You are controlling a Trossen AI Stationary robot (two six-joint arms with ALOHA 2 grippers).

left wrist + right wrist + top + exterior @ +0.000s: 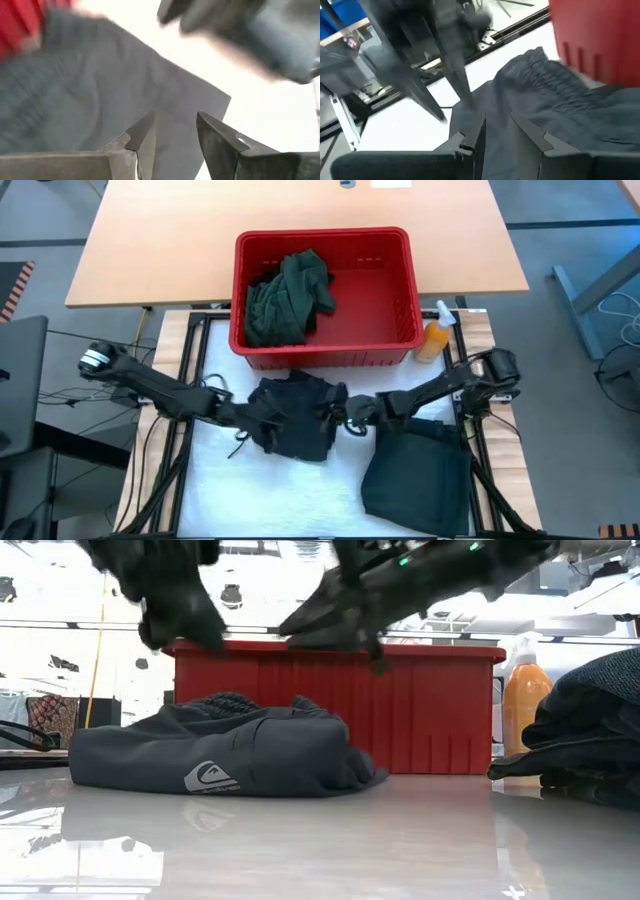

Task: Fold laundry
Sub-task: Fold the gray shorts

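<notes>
- Item in work: dark grey garment [293,415], bunched on the white surface [260,490] just in front of the red basket [325,345]. The low view shows a printed logo on its near face and a gathered, ribbed band along the top, so probably shorts or a similar waisted piece.
- Handling, as judged: light, limp knit cloth with no stiffness. It will sag and drag rather than hold a shape, and folds will slump unless pressed flat. Not fragile. The glossy surface may let it slide when tugged.
- Where to take hold: the gathered band [555,82] looks the firmest edge. A pinch at each of its ends, one per arm, should let the piece be spread before folding. The loose corner [220,102] seen in the left wrist view is a second option.
- Left gripper [247,417]: over the garment's left side, fingers [142,135] apart with cloth visible between them, not clamped.
- Right gripper [345,414]: at the garment's right edge, fingers [530,132] apart above the fabric, nothing held.
- Other laundry: a dark teal garment [415,470] lies folded on the surface to the right. A green garment [285,295] is heaped inside the basket.
- Not laundry: orange spray bottle [435,335] stands beside the basket's right corner.
</notes>
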